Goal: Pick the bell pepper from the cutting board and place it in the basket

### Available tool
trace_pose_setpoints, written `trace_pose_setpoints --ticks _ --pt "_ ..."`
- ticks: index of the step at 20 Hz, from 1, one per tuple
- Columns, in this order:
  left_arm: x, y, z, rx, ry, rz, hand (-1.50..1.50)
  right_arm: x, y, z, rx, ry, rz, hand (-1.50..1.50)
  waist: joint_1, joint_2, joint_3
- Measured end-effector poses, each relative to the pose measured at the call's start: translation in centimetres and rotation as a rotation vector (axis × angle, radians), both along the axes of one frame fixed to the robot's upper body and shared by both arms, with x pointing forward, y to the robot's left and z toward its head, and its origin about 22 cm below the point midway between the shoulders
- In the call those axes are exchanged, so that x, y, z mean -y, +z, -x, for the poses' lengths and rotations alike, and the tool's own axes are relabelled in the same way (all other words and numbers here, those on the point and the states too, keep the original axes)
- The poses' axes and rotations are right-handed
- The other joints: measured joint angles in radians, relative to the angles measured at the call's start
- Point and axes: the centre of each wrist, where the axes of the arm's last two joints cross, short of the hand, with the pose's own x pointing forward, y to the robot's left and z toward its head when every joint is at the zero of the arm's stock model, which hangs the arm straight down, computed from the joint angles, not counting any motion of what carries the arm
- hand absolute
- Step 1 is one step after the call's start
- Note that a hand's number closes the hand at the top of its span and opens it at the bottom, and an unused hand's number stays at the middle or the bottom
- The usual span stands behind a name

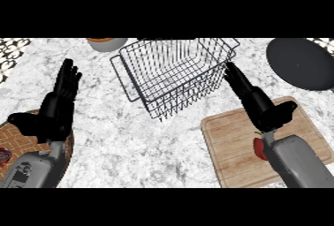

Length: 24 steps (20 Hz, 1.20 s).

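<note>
The left hand (pixel 55 108) and right hand (pixel 262 106) are black all over, with long slim fingers and a stubby thumb. Each sits on a smooth grey forearm. The left forearm (pixel 36 170) carries small dark markings.

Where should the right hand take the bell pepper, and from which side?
Probably round its body, from above: the bell pepper lies low on the cutting board, only a red sliver showing beside the right forearm. The open right hand sits beyond it, toward the basket. Stem hidden.
</note>
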Motion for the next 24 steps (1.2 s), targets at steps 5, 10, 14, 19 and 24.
trace_pose_setpoints --ticks 5,10,14,19,24 --pt "-2.1 1.2 0.0 0.017 -0.043 -0.148 0.0 -1.2 1.3 0.4 0.059 0.033 0.046 1.5 0.003 0.009 -0.014" --pt "-3.7 0.7 0.2 -0.007 -0.091 -0.252 0.0 -6.7 0.6 2.3 0.087 0.001 -0.151 -1.5 -0.009 0.008 -0.013" --pt "-4.6 0.6 0.1 -0.028 -0.118 -0.285 0.0 -11.8 0.1 4.8 0.148 -0.089 -0.076 -1.5 -0.005 0.009 -0.019" --pt "-5.2 0.4 0.4 -0.043 -0.114 -0.302 0.0 -10.7 1.1 4.0 0.266 -0.252 0.218 -1.5 -0.02 -0.003 -0.026" --pt "-5.9 0.3 0.6 -0.058 -0.1 -0.315 0.0 -6.4 2.6 1.6 0.26 -0.326 0.627 -1.5 -0.041 -0.015 -0.033"
